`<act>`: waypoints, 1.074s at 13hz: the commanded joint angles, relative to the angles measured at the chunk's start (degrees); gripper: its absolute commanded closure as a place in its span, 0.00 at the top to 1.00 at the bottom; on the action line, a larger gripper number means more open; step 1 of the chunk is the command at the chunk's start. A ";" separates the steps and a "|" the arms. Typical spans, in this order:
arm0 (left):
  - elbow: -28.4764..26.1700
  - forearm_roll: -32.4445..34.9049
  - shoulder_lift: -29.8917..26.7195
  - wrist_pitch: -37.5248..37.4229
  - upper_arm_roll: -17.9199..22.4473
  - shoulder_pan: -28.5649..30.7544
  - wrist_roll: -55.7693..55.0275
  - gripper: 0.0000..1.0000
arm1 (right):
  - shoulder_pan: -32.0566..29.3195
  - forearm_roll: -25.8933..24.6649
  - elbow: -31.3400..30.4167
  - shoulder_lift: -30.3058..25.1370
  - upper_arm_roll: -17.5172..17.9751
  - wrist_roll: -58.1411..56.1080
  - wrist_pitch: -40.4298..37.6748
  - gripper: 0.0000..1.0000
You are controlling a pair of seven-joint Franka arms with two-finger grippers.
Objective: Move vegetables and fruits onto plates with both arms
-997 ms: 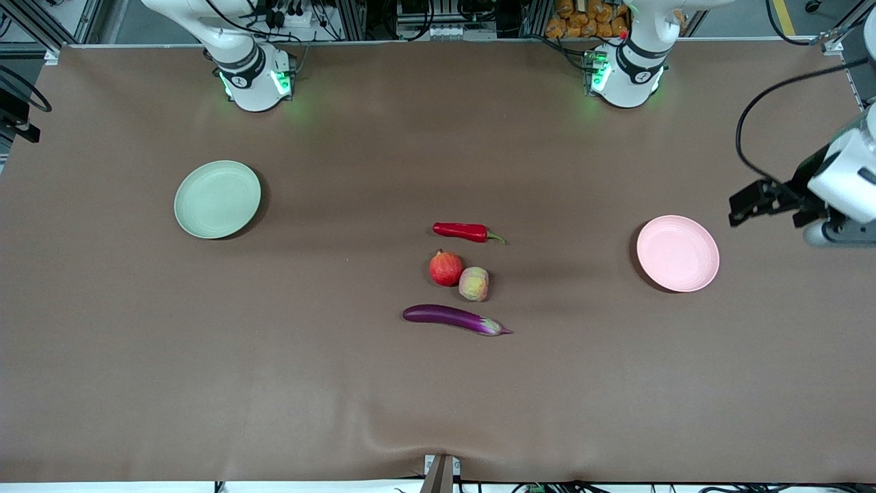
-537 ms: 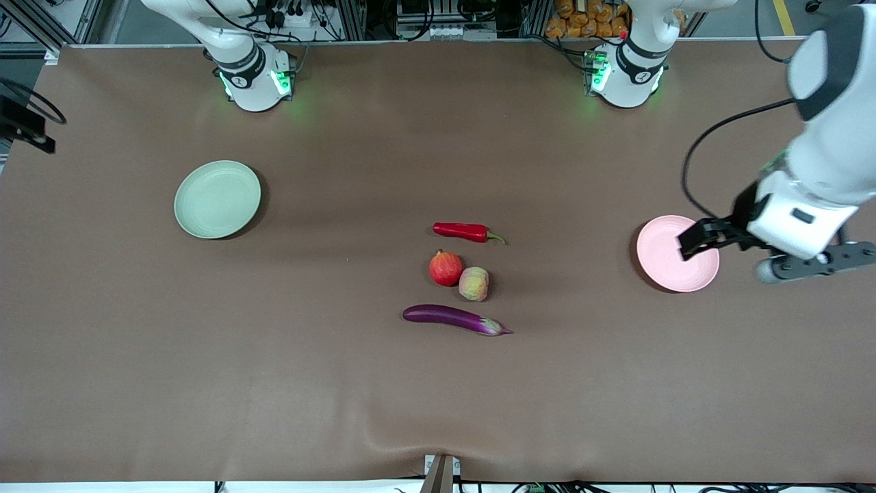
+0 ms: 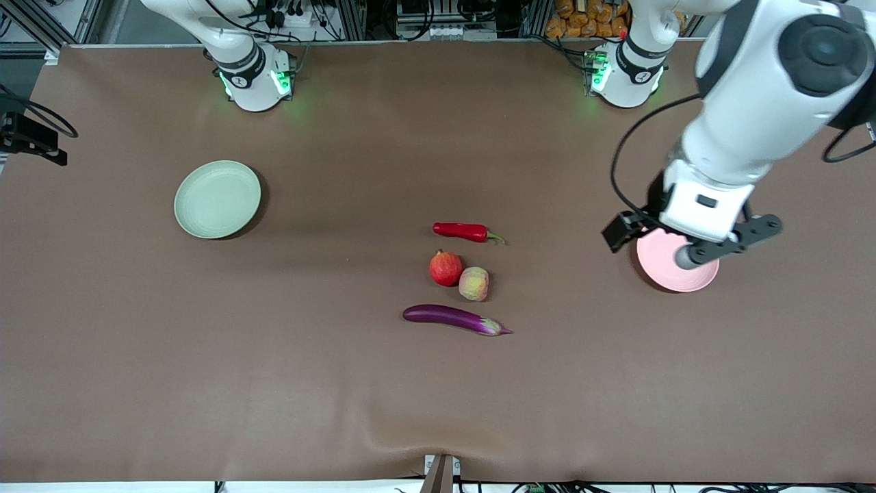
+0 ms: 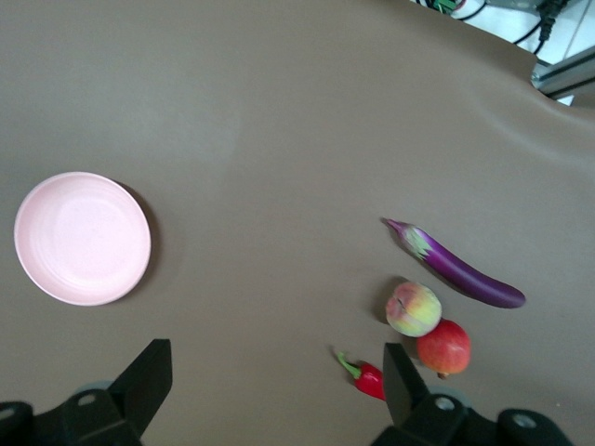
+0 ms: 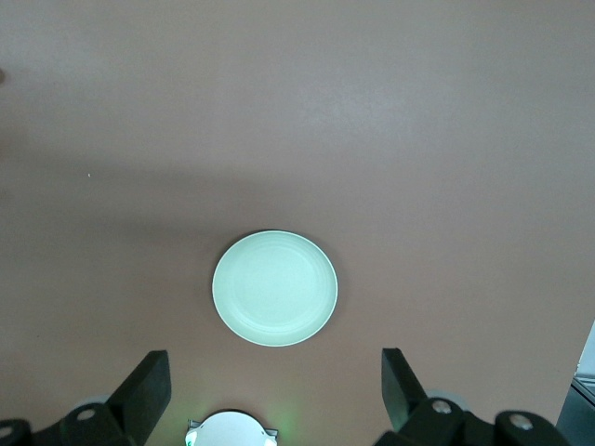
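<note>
The pale green plate and pale pink plate hold nothing; the left gripper and right gripper have their fingers spread apart.

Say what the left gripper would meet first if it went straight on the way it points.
Probably bare table: the open left gripper points down at the cloth between the pink plate and the chili pepper. Depth is unclear, but nothing else shows in that line.
</note>
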 commanded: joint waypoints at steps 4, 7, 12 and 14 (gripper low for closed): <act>1.17 0.80 1.76 -4.33 0.33 -10.14 -13.98 1.00 | 0.24 0.31 0.70 0.32 -0.30 -0.69 -0.48 1.00; 1.52 0.10 6.23 -1.72 0.25 -14.89 -29.80 1.00 | 0.24 0.39 0.70 0.32 -0.30 -0.69 -0.57 1.00; -1.28 -0.08 17.04 9.15 0.25 -22.28 -49.32 1.00 | 0.07 0.39 0.70 0.85 -0.30 -0.69 -0.48 1.00; -7.76 0.01 17.67 20.04 0.25 -22.99 -57.92 1.00 | 0.07 0.39 0.70 0.85 -0.30 -0.69 -0.48 1.00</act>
